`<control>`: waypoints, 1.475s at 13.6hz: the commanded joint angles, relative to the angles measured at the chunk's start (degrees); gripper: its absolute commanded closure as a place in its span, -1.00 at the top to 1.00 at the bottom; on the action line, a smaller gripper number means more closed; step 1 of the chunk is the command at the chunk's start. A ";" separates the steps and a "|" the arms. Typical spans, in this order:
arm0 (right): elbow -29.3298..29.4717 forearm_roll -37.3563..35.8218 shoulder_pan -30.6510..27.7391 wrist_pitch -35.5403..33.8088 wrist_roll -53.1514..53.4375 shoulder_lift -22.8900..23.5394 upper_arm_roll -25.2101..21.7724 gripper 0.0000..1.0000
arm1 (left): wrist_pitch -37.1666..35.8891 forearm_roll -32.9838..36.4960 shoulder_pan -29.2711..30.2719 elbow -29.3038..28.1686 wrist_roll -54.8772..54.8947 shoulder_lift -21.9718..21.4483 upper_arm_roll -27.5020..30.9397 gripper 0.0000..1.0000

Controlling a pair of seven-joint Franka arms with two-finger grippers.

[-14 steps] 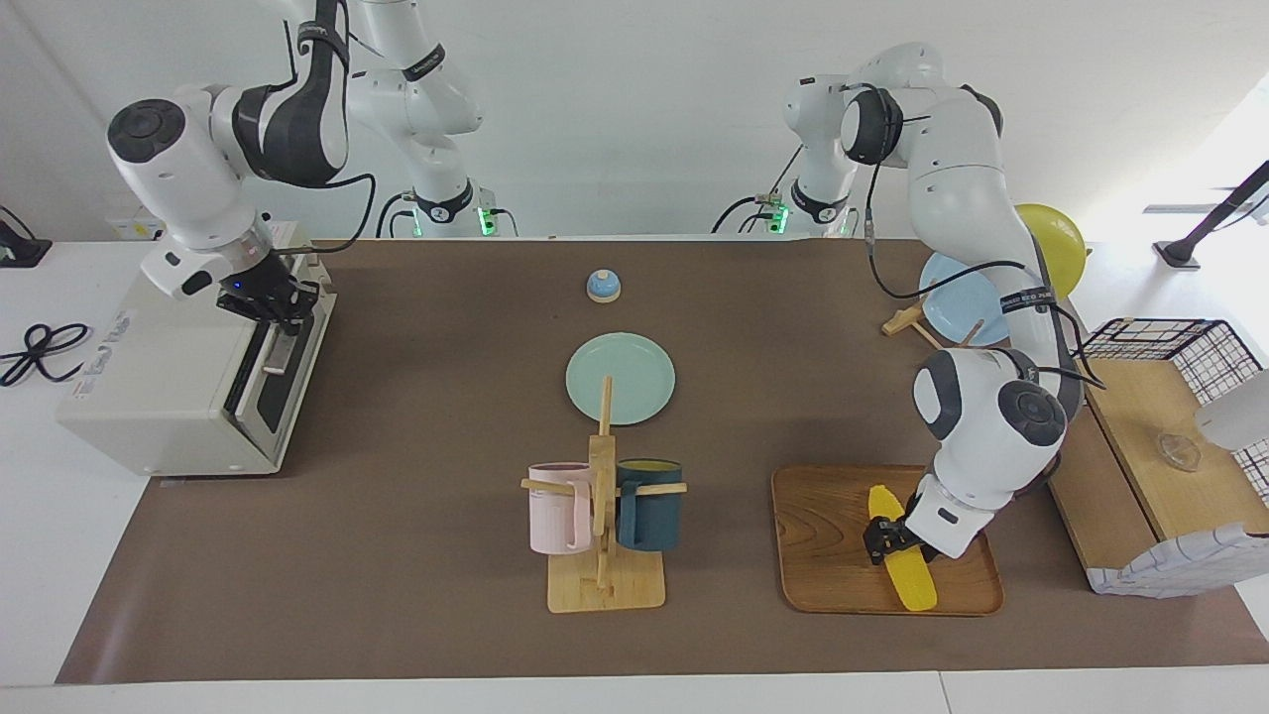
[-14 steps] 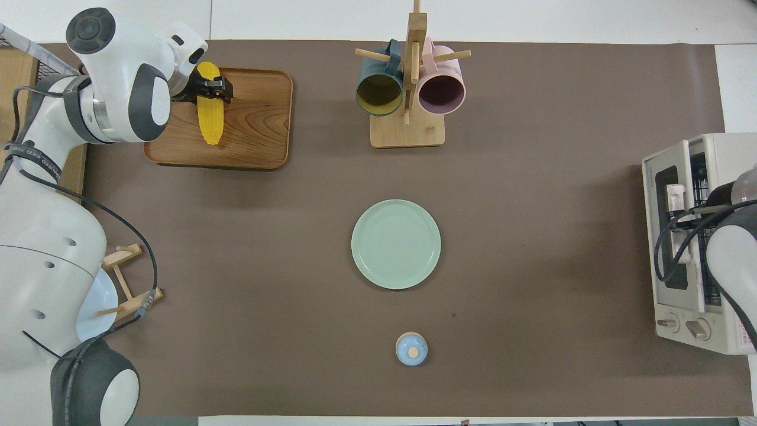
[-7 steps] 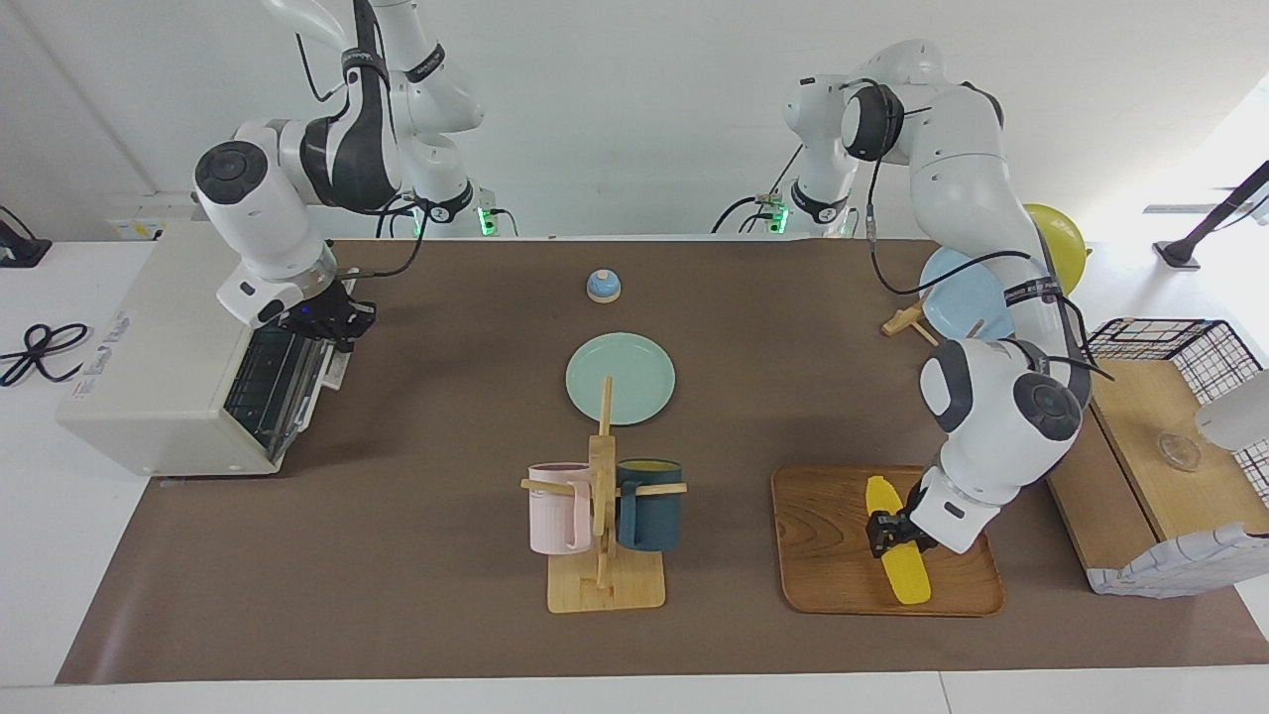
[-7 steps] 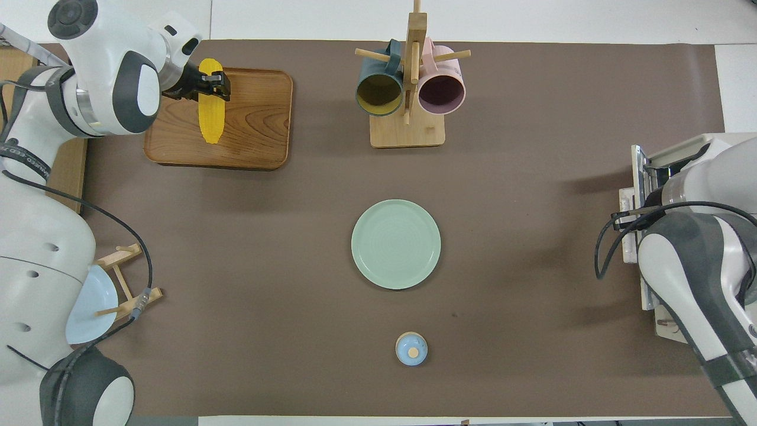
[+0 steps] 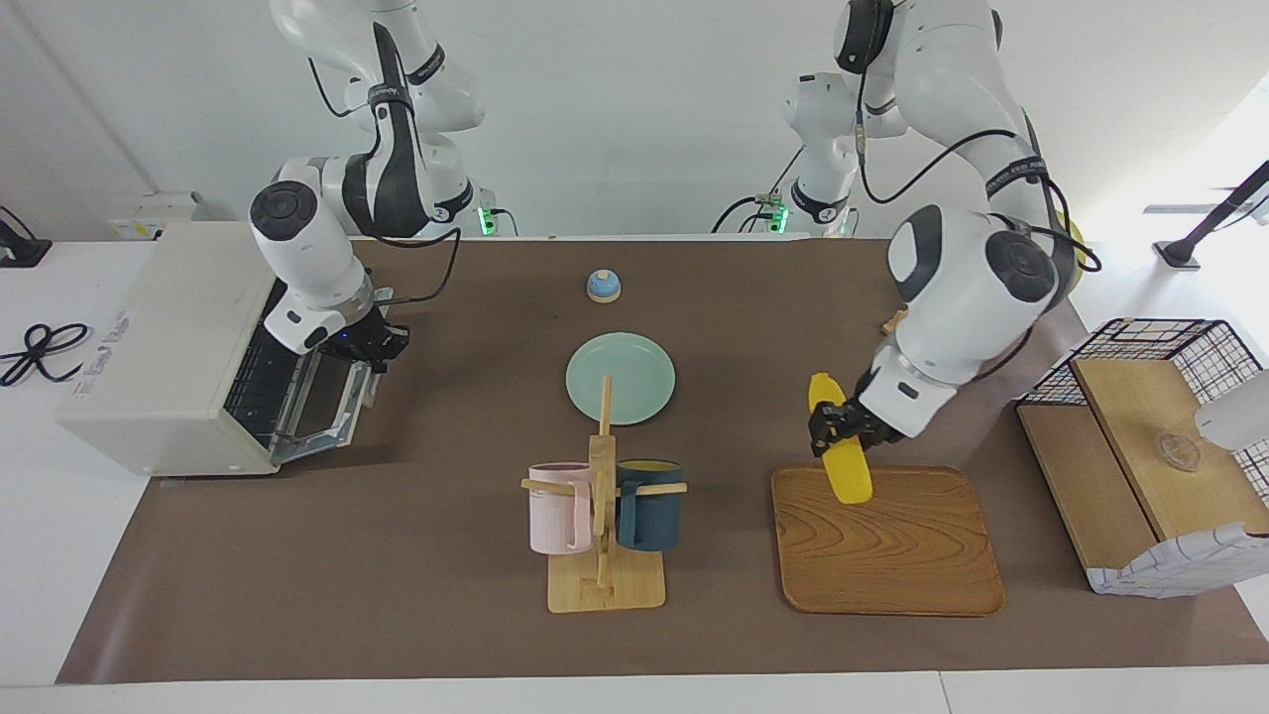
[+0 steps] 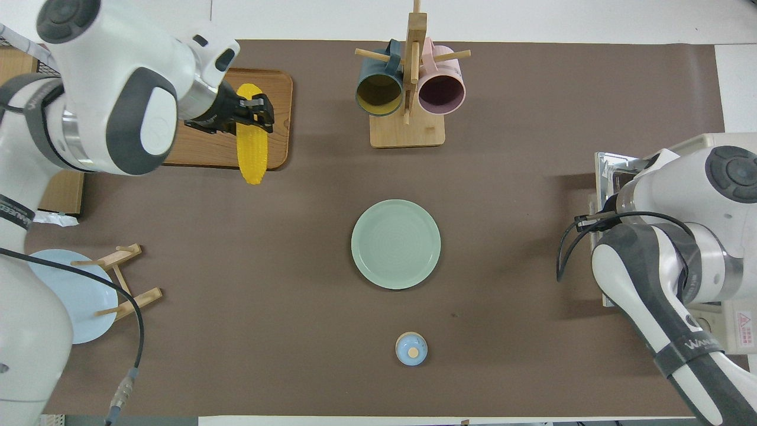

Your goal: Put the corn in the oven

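The yellow corn (image 5: pixel 843 458) is held level in my left gripper (image 5: pixel 836 424), which is shut on it. It is raised over the edge of the wooden tray (image 5: pixel 887 540) that is nearer the robots; the overhead view shows the corn (image 6: pixel 251 151) and the gripper (image 6: pixel 251 110) there too. The cream-white oven (image 5: pixel 159 327) stands at the right arm's end of the table, its glass door (image 5: pixel 322 416) dropped open. My right gripper (image 5: pixel 365 347) is shut and rests against the door. In the overhead view the right arm hides most of the oven (image 6: pixel 704 143).
A wooden mug rack (image 5: pixel 603 526) with a pink and a dark blue mug stands beside the tray. A green plate (image 5: pixel 621 378) and a small blue bell (image 5: pixel 603 286) lie mid-table. A wire-and-wood basket rack (image 5: pixel 1150 436) and a light blue plate (image 6: pixel 65 296) on a stand sit at the left arm's end.
My left gripper has lifted the corn off the tray and carried it toward the robots. My right gripper has pulled the oven door down from shut to open.
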 commanded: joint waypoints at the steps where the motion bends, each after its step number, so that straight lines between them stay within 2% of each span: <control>1: -1.67 -1.42 -0.39 4.44 1.75 0.54 -0.82 -1.00 | 6.32 -0.49 -8.17 -12.10 -6.08 -5.81 1.02 -1.00; 3: -2.54 -1.16 -0.39 6.36 2.01 1.24 -0.73 -1.00 | 16.33 -0.49 -14.15 -20.44 -9.16 -8.44 1.02 -1.00; 4: -2.90 -1.16 -0.30 6.55 2.02 1.24 -0.73 -1.00 | 19.77 -0.49 -17.14 -22.40 -10.82 -8.20 1.02 -1.00; 7: -4.30 1.03 -0.30 6.99 2.02 1.24 -0.30 -1.00 | 24.54 -0.40 -22.78 -22.15 -14.18 -3.63 1.19 -1.00; 9: -6.93 2.36 -0.38 10.13 1.93 1.33 -0.29 -1.00 | 26.82 -0.32 -25.77 -24.60 -15.75 -3.62 1.28 -1.00; 12: -8.97 2.45 -0.39 12.53 1.93 1.33 -0.29 -1.00 | 30.34 -0.14 -26.92 -26.11 -15.85 -2.32 1.28 -1.00; 17: -8.97 2.71 -0.38 12.53 2.45 1.33 0.58 -1.00 | 30.62 0.47 -26.75 -26.20 -15.24 -1.95 1.37 -1.00; 18: -8.97 4.89 -0.30 12.53 2.89 1.33 1.54 -1.00 | 30.36 2.56 -26.66 -26.11 -15.23 -1.95 1.37 0.27; 19: -8.97 7.17 -0.30 12.53 2.98 1.33 2.68 -1.00 | 30.00 3.46 -26.49 -26.02 -15.23 -1.95 1.37 0.99; 20: -8.88 8.59 -0.30 12.53 3.33 1.33 4.09 -1.00 | 29.91 3.46 -26.40 -25.93 -15.15 -2.04 1.37 1.00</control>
